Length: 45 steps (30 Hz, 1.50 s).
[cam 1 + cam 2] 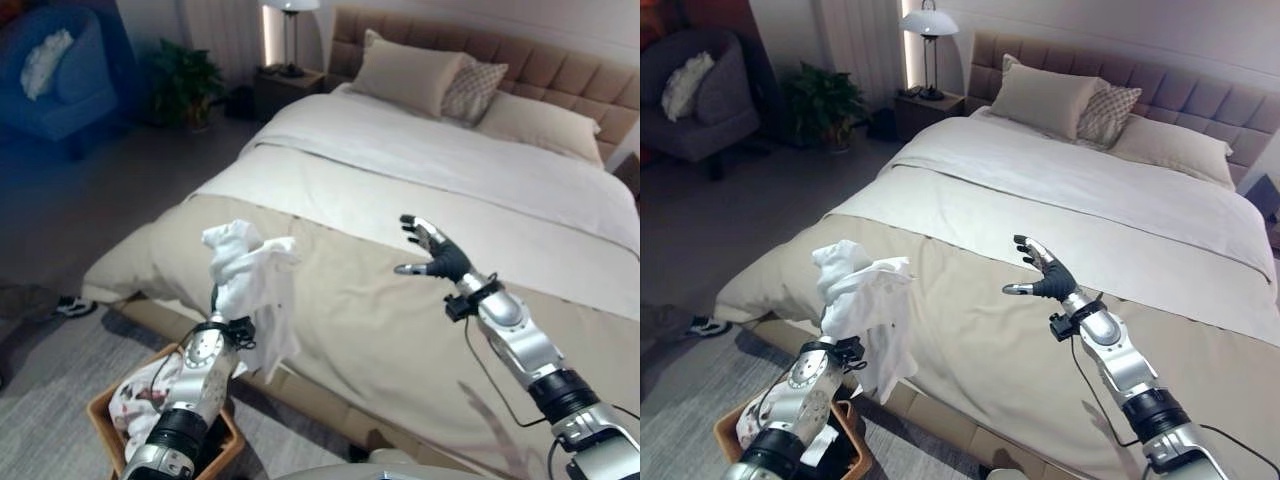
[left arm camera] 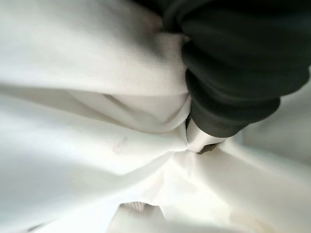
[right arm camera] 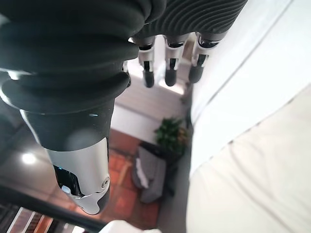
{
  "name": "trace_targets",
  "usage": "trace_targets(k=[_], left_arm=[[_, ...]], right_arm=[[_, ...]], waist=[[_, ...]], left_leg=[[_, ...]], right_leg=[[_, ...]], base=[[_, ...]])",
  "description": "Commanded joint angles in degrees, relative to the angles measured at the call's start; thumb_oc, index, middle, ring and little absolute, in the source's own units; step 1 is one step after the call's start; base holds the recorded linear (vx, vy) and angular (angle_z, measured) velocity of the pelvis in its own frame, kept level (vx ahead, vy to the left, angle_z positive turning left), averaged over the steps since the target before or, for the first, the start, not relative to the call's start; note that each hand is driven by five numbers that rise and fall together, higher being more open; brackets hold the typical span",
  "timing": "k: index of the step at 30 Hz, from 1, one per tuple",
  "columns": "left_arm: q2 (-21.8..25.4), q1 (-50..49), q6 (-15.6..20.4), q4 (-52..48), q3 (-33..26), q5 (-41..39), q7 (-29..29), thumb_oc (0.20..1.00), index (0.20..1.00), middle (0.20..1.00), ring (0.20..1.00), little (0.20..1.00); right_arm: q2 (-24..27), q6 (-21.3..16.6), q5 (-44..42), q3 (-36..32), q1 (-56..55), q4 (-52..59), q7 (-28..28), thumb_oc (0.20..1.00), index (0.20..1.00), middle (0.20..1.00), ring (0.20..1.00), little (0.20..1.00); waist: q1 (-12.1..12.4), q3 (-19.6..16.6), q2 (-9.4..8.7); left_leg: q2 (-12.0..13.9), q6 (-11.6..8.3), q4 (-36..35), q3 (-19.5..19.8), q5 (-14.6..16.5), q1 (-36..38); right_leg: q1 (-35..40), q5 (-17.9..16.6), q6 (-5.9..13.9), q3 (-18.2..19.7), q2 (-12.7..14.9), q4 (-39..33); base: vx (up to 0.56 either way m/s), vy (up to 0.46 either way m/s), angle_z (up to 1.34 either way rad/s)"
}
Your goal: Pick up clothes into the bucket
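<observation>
One brown bucket [image 1: 105,425] sits on the grey rug [image 1: 60,380] at lower left, just beside the bed's near corner; inside it lies crumpled cloth, white with a small reddish print [image 1: 140,395], how many pieces cannot be told. Above the bucket, the left hand [image 2: 201,141] is wrapped in one white garment [image 1: 250,275]; in its wrist view the cloth bunches tight against the dark cover and a silver finger pokes into the folds, so the hand is clenched on the garment. The garment is raised clear of the bed, bunched at the top, its long axis roughly vertical, with the loose end hanging down toward the bucket's right edge. To the right, the bed [image 1: 400,330] has a beige cover over its near half and white bedding farther back, with three pillows [image 1: 405,75] at the padded headboard [image 1: 560,75]. The right hand [image 1: 435,255] hovers above the beige cover at mid-bed, fingers straight and spread wide, thumb apart, holding nothing. Background, left to right: one armchair [image 1: 700,100] with a white cushion, one potted plant [image 1: 825,105], one lamp [image 1: 928,25] on a nightstand [image 1: 930,110]. One shoe [image 1: 72,306] lies on the floor at far left.
</observation>
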<state>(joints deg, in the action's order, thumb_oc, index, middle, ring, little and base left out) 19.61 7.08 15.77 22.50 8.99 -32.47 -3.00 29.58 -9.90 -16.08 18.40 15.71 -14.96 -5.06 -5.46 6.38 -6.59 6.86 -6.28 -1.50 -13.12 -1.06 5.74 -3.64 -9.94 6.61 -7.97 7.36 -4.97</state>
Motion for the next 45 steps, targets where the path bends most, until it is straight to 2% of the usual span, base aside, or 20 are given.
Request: trace_targets(k=[1, 3, 6, 7, 8, 9, 14, 15, 16, 17, 19, 21, 24, 29, 32, 34, 35, 36, 39, 45], left_arm=[[2.04, 1.91, 5.84, -2.35, -4.62, 4.18, -2.44, 0.2, 0.2, 0.2, 0.2, 0.2], [2.13, 1.54, 6.06, -2.57, -5.23, 4.17, -2.86, 0.2, 0.2, 0.2, 0.2, 0.2], [2.87, 0.34, 6.64, -2.75, -7.74, 5.37, -4.39, 0.2, 0.2, 0.2, 0.2, 0.2], [3.31, 0.43, 6.74, -2.94, -8.29, 5.58, -4.88, 0.2, 0.2, 0.2, 0.2, 0.2], [4.02, 0.07, 6.82, -3.8, -9.45, 5.86, -5.35, 0.2, 0.2, 0.2, 0.2, 0.2], [4.36, -0.35, 6.92, -4.46, -10.43, 5.58, -5.97, 0.2, 0.2, 0.2, 0.2, 0.2], [4.76, -1.72, 7.08, -5.04, -12.07, 6.71, -7.11, 0.2, 0.2, 0.2, 0.2, 0.2], [5.25, -2.67, 6.96, -4.76, -13.42, 9.27, -8.87, 0.2, 0.2, 0.2, 0.2, 0.2], [5.25, -2.72, 6.93, -4.82, -13.42, 9.35, -8.95, 0.2, 0.2, 0.2, 0.2, 0.2], [5.78, -2.71, 7.1, -3.89, -14.34, 10.89, -10.61, 0.2, 0.2, 0.2, 0.2, 0.2], [6.29, -2.4, 7.0, -3.02, -15.12, 12.35, -12.49, 0.2, 0.2, 0.2, 0.2, 0.2], [6.24, -0.69, 6.94, -1.38, -15.14, 13.97, -14.99, 0.2, 0.2, 0.2, 0.2, 0.2], [5.78, 1.14, 6.87, -0.4, -14.76, 13.12, -16.43, 0.2, 0.2, 0.2, 0.2, 0.2], [7.44, 7.37, 6.69, 2.88, -13.9, 16.31, -22.37, 0.2, 0.2, 0.2, 0.2, 0.2], [9.07, 10.42, 6.82, 4.17, -13.94, 16.4, -25.8, 0.2, 0.2, 0.2, 0.2, 0.2], [11.35, 13.22, 6.85, 5.29, -13.51, 16.39, -28.36, 0.2, 0.2, 0.2, 0.2, 0.2], [11.43, 13.46, 6.9, 5.35, -13.47, 16.37, -28.36, 0.2, 0.2, 0.2, 0.2, 0.2], [12.39, 14.51, 6.74, 5.7, -13.38, 16.79, -29.34, 0.2, 0.2, 0.2, 0.2, 0.2], [15.18, 17.83, 6.41, 6.43, -12.86, 16.83, -31.66, 0.2, 0.2, 0.2, 0.2, 0.2], [19.75, 25.71, 4.98, 10.04, -10.2, 16.23, -34.44, 0.2, 0.2, 0.2, 0.2, 0.2]], right_arm=[[-1.05, -3.36, 3.11, -2.13, 4.45, 2.26, 2.74, 1.0, 1.0, 1.0, 1.0, 1.0], [-1.25, -3.07, 4.1, -2.26, 4.59, 2.27, 3.17, 1.0, 1.0, 1.0, 1.0, 1.0], [-2.54, -2.66, 5.21, -2.04, 5.6, 2.46, 3.41, 1.0, 1.0, 1.0, 1.0, 1.0], [-3.5, -2.44, 5.11, -1.62, 6.25, 2.36, 3.71, 1.0, 1.0, 1.0, 1.0, 1.0], [-4.08, -2.48, 5.07, -0.92, 7.05, 2.0, 3.67, 1.0, 1.0, 1.0, 1.0, 1.0], [-4.41, -2.02, 5.11, 0.58, 8.04, 0.99, 3.45, 1.0, 1.0, 1.0, 1.0, 1.0], [-5.08, -1.41, 5.21, 2.2, 8.9, -0.1, 2.28, 1.0, 1.0, 1.0, 1.0, 1.0], [-5.19, -1.38, 4.68, 2.65, 8.78, 0.22, 1.66, 1.0, 1.0, 1.0, 1.0, 1.0], [-5.23, -1.38, 4.67, 2.66, 8.76, 0.22, 1.65, 1.0, 1.0, 1.0, 1.0, 1.0], [-5.32, -1.5, 4.17, 3.56, 9.42, 0.41, 1.28, 1.0, 1.0, 1.0, 1.0, 1.0], [-5.68, -1.74, 3.58, 4.29, 9.93, 0.33, 0.98, 1.0, 1.0, 1.0, 1.0, 1.0], [-5.87, -1.92, 1.76, 5.67, 10.89, 1.08, 0.81, 1.0, 1.0, 1.0, 1.0, 1.0], [-5.32, -1.86, 1.71, 6.32, 11.73, 2.15, 1.26, 1.0, 1.0, 1.0, 1.0, 1.0], [-4.9, -2.78, 1.85, 7.54, 14.53, 1.81, 3.99, 1.0, 1.0, 1.0, 1.0, 1.0], [-5.59, -3.15, 6.65, 9.35, 18.78, -1.98, 7.86, 1.0, 1.0, 1.0, 1.0, 1.0], [-6.8, -3.04, 9.23, 10.86, 22.48, -7.6, 11.5, 1.0, 1.0, 1.0, 1.0, 1.0], [-6.88, -3.16, 9.28, 10.8, 22.76, -7.84, 11.61, 1.0, 1.0, 1.0, 1.0, 1.0], [-7.38, -2.9, 10.75, 11.36, 23.8, -10.3, 12.61, 1.0, 1.0, 1.0, 1.0, 1.0], [-8.56, -2.27, 13.35, 13.13, 26.28, -17.58, 15.06, 1.0, 1.0, 1.0, 1.0, 1.0], [-11.22, -0.85, 16.14, 15.67, 25.39, -25.48, 15.95, 1.0, 1.0, 1.0, 1.0, 1.0]], waist=[[1.31, 3.76, -2.49], [1.08, 3.9, -2.4], [1.39, 4.96, -2.57], [2.39, 5.84, -2.41], [4.27, 6.81, -1.66], [5.62, 7.58, -0.97], [7.19, 6.53, -0.45], [8.35, 5.63, -1.56], [8.27, 5.62, -1.59], [9.28, 6.07, -3.19], [10.03, 6.45, -4.16], [10.69, 9.05, -4.94], [10.17, 11.21, -4.42], [10.17, 15.62, -3.59], [11.16, 18.09, -3.19], [12.29, 20.03, -3.1], [12.25, 20.26, -3.13], [12.59, 20.66, -3.25], [13.66, 22.49, -3.97], [14.12, 23.41, -6.04]], left_leg=[[-2.38, 1.92, 12.08, 10.1, 8.07, -5.52], [-2.85, 2.29, 11.58, 9.55, 8.01, -5.49], [-3.69, 3.71, 10.66, 5.8, 7.96, -5.66], [-3.35, 4.15, 11.22, 4.42, 8.0, -6.16], [-2.79, 4.88, 12.12, 3.11, 7.88, -7.13], [-2.06, 5.46, 13.32, 2.67, 7.04, -8.99], [-1.28, 6.1, 11.21, 3.04, 4.44, -10.87], [-1.1, 5.25, 10.92, 3.15, 4.2, -11.88], [-1.12, 5.24, 10.96, 3.22, 4.22, -11.87], [-0.87, 4.66, 12.85, 3.1, 4.32, -14.1], [-0.03, 4.12, 15.02, 2.87, 4.54, -16.25], [2.71, 2.33, 18.29, 4.69, 3.33, -21.03], [3.59, 1.4, 18.08, 6.67, 1.34, -23.75], [3.34, 0.84, 16.37, 9.67, -1.84, -28.55], [2.77, 0.99, 16.11, 11.17, -2.6, -31.23], [2.41, 0.48, 17.52, 13.0, -1.0, -33.92], [2.12, 1.05, 17.48, 12.71, -2.5, -34.72], [2.14, 0.48, 18.15, 13.67, -0.81, -35.18], [1.22, 0.66, 20.1, 15.3, -0.29, -38.43], [0.45, 0.97, 23.94, 18.07, 0.93, -45.81]], right_leg=[[-0.14, -6.25, 8.05, 1.05, 9.89, 3.09], [-0.96, -7.46, 8.39, 1.14, 10.43, 3.03], [-5.1, -9.23, 8.39, 1.07, 11.4, 4.5], [-6.19, -7.59, 8.39, -1.41, 12.37, 6.48], [-5.8, -4.34, 7.8, -6.93, 14.46, 9.47], [-3.69, -1.17, 5.92, -8.73, 15.37, 13.98], [-0.33, -0.94, 5.26, -5.23, 16.57, 20.07], [2.38, -1.28, 5.92, -5.75, 17.36, 15.85], [2.6, -1.39, 5.94, -5.89, 17.35, 15.61], [2.92, -1.55, 6.84, -7.64, 17.16, 11.55], [2.95, -1.02, 7.42, -9.7, 16.89, 9.95], [1.85, 0.92, 7.62, -10.79, 15.11, 8.91], [0.32, 1.98, 7.05, -11.74, 13.96, 10.07], [-5.21, 4.36, 6.23, -14.3, 14.68, 15.94], [-7.48, 5.23, 6.24, -15.88, 15.92, 18.78], [-8.97, 6.9, 6.84, -16.27, 16.2, 21.32], [-9.46, 5.73, 6.12, -17.01, 16.53, 20.97], [-9.48, 7.21, 6.83, -16.91, 16.36, 22.05], [-11.06, 7.59, 6.7, -18.17, 16.59, 24.09], [-14.81, 7.82, 6.77, -20.52, 16.04, 26.33]], base=[[-0.12, 0.161, -0.29], [-0.14, 0.175, -0.15], [-0.17, 0.129, -0.26], [-0.25, 0.118, -0.83], [-0.36, 0.131, -1.1], [-0.28, 0.097, -1.09], [-0.18, -0.019, -0.16], [-0.03, -0.085, -0.05], [-0.09, -0.198, -0.24], [-0.07, -0.109, -0.3], [-0.14, -0.181, -0.28], [-0.23, -0.249, -0.26], [-0.17, -0.126, 0.05], [-0.12, -0.038, 0.47], [-0.05, 0.002, 0.4], [-0.02, -0.041, 0.35], [0.07, -0.062, 0.45], [0.03, -0.037, 0.39], [0.05, -0.076, 0.41], [0.05, -0.039, 0.37]])
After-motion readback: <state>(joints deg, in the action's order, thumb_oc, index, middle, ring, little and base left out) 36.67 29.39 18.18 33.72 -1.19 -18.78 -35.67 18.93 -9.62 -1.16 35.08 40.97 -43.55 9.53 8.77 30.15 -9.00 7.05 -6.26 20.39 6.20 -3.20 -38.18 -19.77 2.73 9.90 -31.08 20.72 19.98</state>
